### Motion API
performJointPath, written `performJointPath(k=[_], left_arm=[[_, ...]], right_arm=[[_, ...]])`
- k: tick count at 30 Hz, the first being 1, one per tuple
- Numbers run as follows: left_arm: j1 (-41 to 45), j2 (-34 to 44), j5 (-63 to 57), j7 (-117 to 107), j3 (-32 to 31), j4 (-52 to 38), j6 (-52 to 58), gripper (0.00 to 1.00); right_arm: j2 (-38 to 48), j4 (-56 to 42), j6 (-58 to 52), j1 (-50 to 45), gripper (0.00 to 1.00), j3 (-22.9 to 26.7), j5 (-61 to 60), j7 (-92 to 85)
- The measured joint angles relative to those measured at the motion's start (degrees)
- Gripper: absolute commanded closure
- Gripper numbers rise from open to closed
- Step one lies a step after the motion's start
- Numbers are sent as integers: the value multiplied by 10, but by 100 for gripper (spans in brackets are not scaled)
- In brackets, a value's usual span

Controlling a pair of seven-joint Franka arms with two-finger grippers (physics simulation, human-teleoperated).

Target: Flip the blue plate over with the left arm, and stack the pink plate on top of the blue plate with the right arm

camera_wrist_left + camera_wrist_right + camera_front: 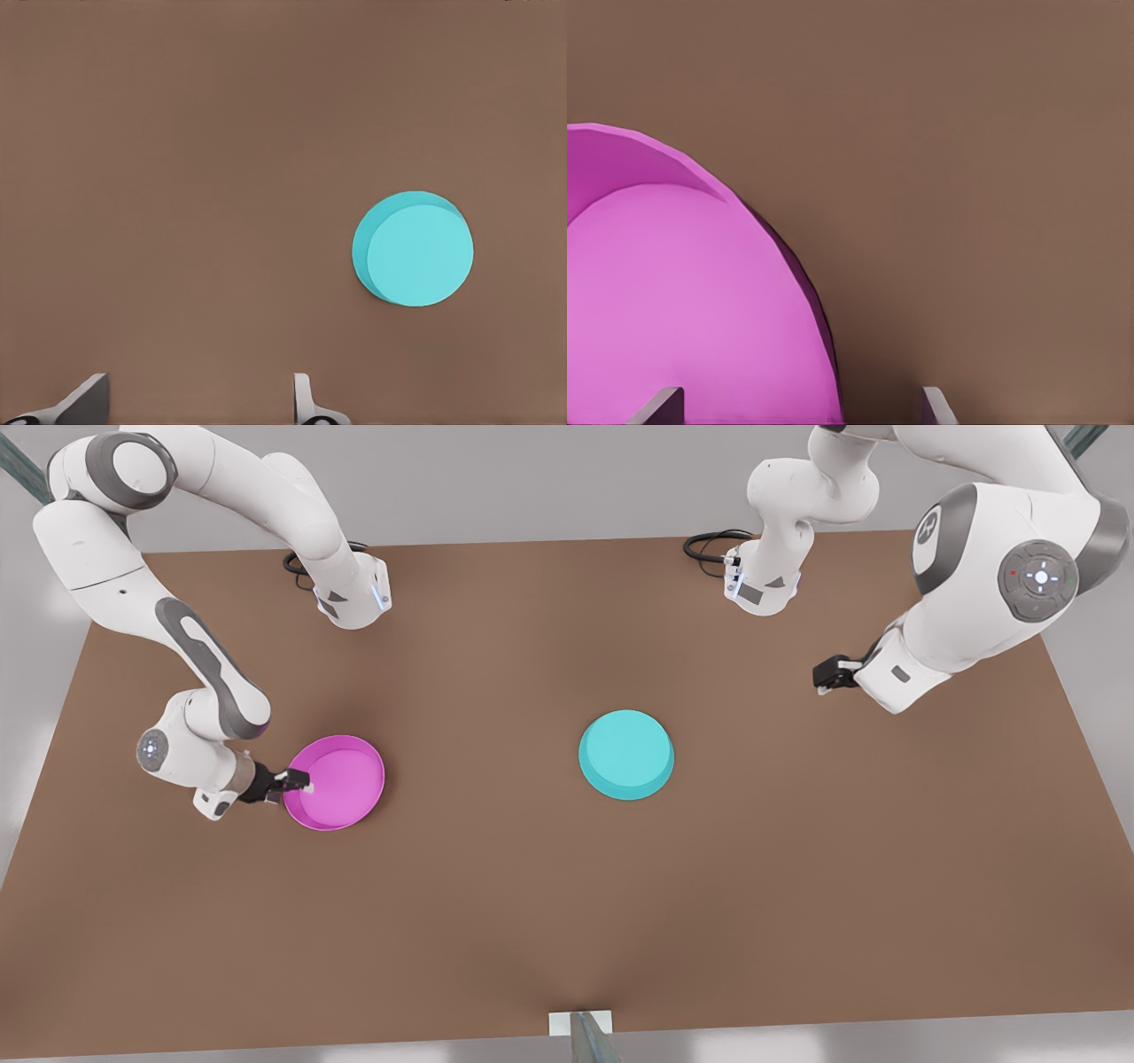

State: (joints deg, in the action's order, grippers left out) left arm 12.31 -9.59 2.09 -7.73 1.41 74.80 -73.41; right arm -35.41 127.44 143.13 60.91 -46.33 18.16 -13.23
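The blue plate (626, 754) lies base-up near the table's middle, and it is also seen from afar in the left wrist view (415, 251). My left gripper (826, 676) (197, 409) hangs open and empty well off to the front view's right of it. The pink plate (337, 781) (682, 301) sits rim-up at the front view's left. My right gripper (297, 781) (799, 409) is low at that plate's left edge, open, with the rim between its fingers: one fingertip (660, 403) is over the inside, the other (935, 403) outside.
The brown table (567, 921) carries both arm bases (354, 598) (760, 584) with black cables at its far edge. A small white bracket (580, 1026) sits at the near edge. Bare tabletop lies between the two plates.
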Motion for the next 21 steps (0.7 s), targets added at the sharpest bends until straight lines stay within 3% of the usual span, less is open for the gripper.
performJointPath(k=[2, 5, 6, 15, 17, 21], left_arm=[[0, 0, 0, 0, 0, 0, 0, 0], [-1, 0, 0, 0, 0, 0, 0, 0], [-1, 0, 0, 0, 0, 0, 0, 0], [-1, 0, 1, -1, 0, 0, 1, 0], [-1, 0, 1, -1, 0, 0, 1, 0], [-1, 0, 1, -1, 0, 1, 2, 0]], right_arm=[[1, 1, -5, 1, 3, 0, 4, 0], [2, 2, -7, 1, 28, -1, 4, 1], [3, 2, -7, 1, 31, -1, 4, 1], [6, 3, -9, 2, 39, -2, 4, 2], [8, 6, -9, 4, 50, -2, 4, 2], [7, 6, -8, 3, 56, -2, 3, 3]])
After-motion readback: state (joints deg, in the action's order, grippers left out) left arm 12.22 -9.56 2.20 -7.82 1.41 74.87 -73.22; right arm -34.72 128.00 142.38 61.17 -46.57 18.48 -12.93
